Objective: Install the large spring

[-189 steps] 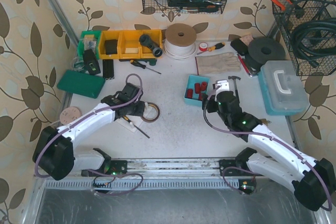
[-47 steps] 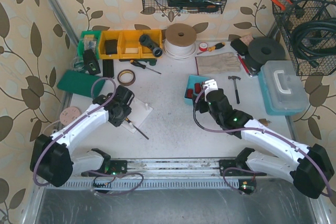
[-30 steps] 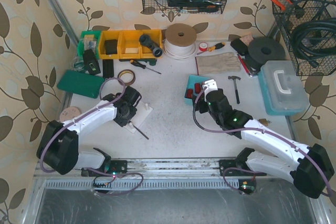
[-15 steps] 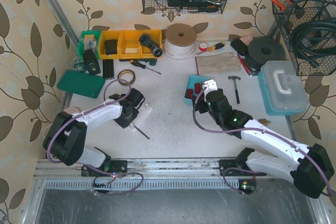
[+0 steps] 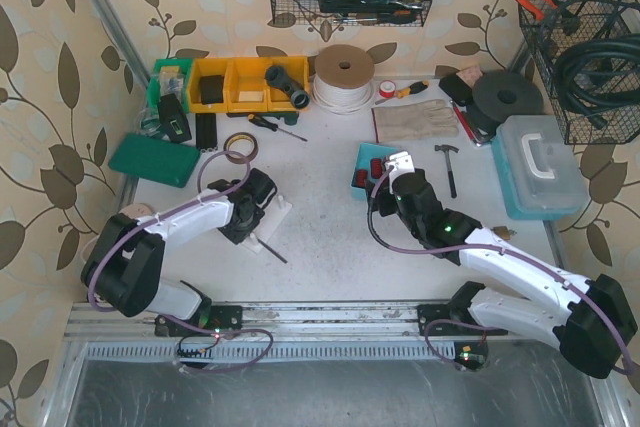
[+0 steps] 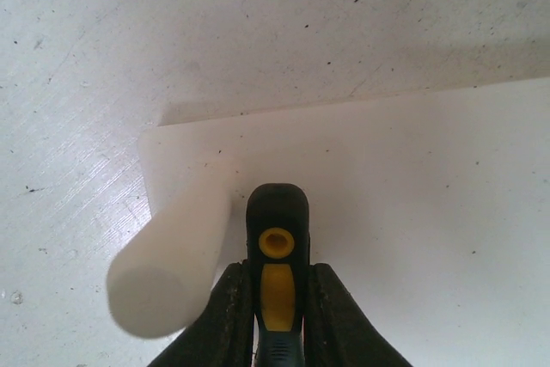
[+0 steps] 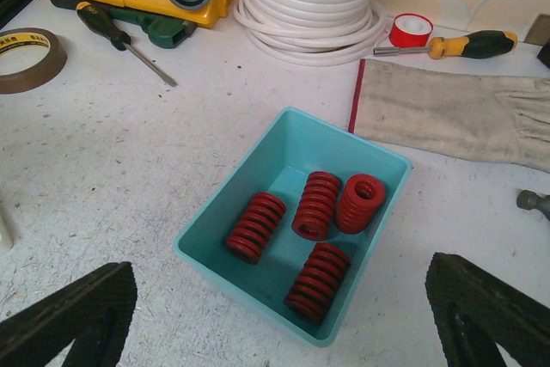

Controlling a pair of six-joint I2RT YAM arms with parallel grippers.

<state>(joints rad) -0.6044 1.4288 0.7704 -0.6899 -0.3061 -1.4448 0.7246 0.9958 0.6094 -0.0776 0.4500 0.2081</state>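
Observation:
Several large red springs point(image 7: 316, 204) lie in a teal bin point(image 7: 236, 186), which shows right of centre in the top view point(image 5: 362, 183). My right gripper point(image 7: 284, 307) is open and empty, hovering just near of the bin; in the top view it point(image 5: 398, 173) overlaps the bin. My left gripper point(image 6: 277, 277) is shut on a black-and-yellow screwdriver point(image 6: 277, 255) over a white plate point(image 6: 412, 212) with a white upright post point(image 6: 176, 247). In the top view the left gripper point(image 5: 247, 213) is at the plate point(image 5: 278, 209), and the screwdriver shaft point(image 5: 271, 248) points toward the near edge.
A brown tape roll point(image 5: 238, 145) lies beyond the plate. A glove point(image 7: 455, 118), a hammer point(image 5: 447, 167) and a blue toolbox point(image 5: 540, 162) are right of the bin. A white cable reel point(image 5: 345, 77), yellow bins point(image 5: 245, 82) and screwdrivers line the back. A green case point(image 5: 155, 159) lies left.
The left gripper, holding the screwdriver, has shifted slightly left over the white plate and its elbow has swung toward the near left. The right arm has moved slightly left.

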